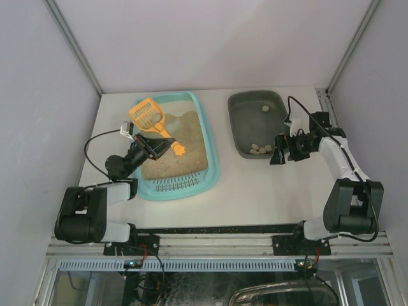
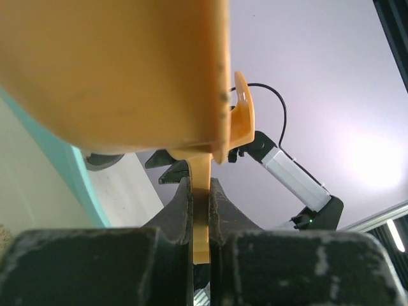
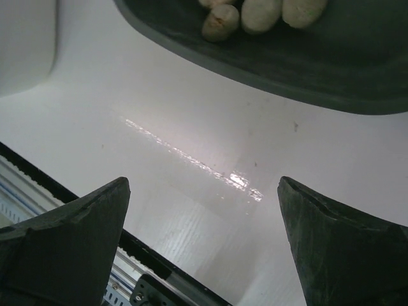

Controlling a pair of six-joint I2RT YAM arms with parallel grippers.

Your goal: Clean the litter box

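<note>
**White tabletop, scoop clamped on the left, right side empty**

White table [image 1: 255,197] has a wide strip between the near rail and both trays, so decent room low in the top view. The left gripper [image 1: 155,145] is clamped tight on the handle of the orange scoop [image 1: 148,115], whose head sits over the upper-left end of the litter box [image 1: 214,159]. The box lies left of centre, grate end nearest, with only a narrow gap to the dark grey tray [image 1: 245,121].

The right gripper [image 1: 280,153] hangs by that tray's near edge, jaws spread wide and holding nothing. Pale lumps [image 1: 260,148] bunch at the tray's near end.

In the left wrist view the scoop fills the upper left of the frame and hides part of the litter box. The right wrist view cuts off the tray and lumps at the top.
</note>
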